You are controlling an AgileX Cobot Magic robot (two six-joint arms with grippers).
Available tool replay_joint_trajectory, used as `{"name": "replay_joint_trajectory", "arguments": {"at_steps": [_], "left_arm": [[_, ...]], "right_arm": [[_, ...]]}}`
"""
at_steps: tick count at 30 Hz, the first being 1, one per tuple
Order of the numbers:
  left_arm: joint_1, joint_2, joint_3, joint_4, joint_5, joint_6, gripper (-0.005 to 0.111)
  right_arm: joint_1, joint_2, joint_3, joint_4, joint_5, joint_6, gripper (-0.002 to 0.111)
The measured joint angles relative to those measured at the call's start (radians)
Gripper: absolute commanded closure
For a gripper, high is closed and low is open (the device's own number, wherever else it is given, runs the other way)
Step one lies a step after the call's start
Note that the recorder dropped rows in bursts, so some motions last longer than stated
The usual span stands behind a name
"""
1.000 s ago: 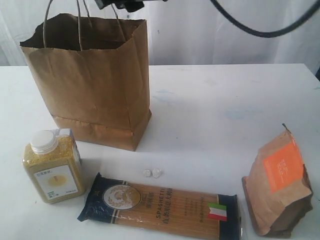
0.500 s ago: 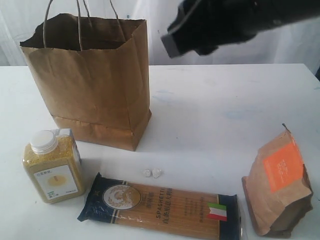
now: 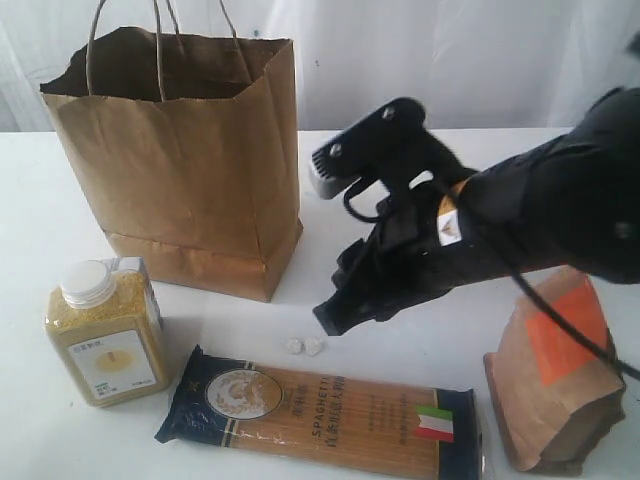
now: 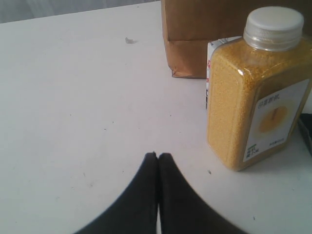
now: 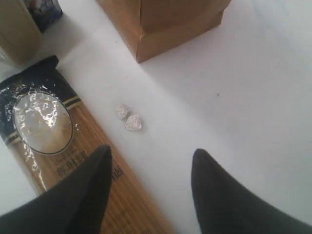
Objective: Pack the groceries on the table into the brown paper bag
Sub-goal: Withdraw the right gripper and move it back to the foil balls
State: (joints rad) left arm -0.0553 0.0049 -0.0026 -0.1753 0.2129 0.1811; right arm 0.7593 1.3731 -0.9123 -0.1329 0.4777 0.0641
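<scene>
The brown paper bag [image 3: 190, 170] stands upright and open on the white counter [image 3: 30, 220], with its cord handles looping up from the rim. Every other place here is given from that bag, as the exterior view sees it.

Just in front of the bag's left corner stands the yellow-grain bottle [image 3: 105, 335], upright with its white cap on. A small carton [image 4: 217, 53] sits between the bottle and the bag, right against the bottle's back.

Further in front of the bag, the spaghetti packet [image 3: 320, 410] lies flat. Its dark blue end points left and its flag-marked end points right. Two small crumpled white lumps [image 3: 304, 346] rest on the counter between the bag's base and the packet.

Well off to the bag's right, on the near side, the orange-labelled brown pouch [image 3: 560, 390] stands partly hidden behind the right arm.

The right end effector [image 5: 152, 153] hangs in front of the bag's right corner, above the lumps and the middle of the packet. It is released, its fingers spread apart with nothing between them.

The left end effector [image 4: 157, 156] is clenched, its fingers pressed together on nothing. It sits well above bare counter near the bottle, on the side away from the bag.
</scene>
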Motion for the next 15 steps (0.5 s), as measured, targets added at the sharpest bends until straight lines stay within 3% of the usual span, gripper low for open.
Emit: {"name": "replay_joint_trajectory", "arguments": {"at_steps": [15], "left_arm": [[0.0, 0.0, 0.0, 0.0, 0.0, 0.0, 0.107]], "right_arm": [[0.0, 0.364, 0.002, 0.002, -0.195, -0.002, 0.061]]}}
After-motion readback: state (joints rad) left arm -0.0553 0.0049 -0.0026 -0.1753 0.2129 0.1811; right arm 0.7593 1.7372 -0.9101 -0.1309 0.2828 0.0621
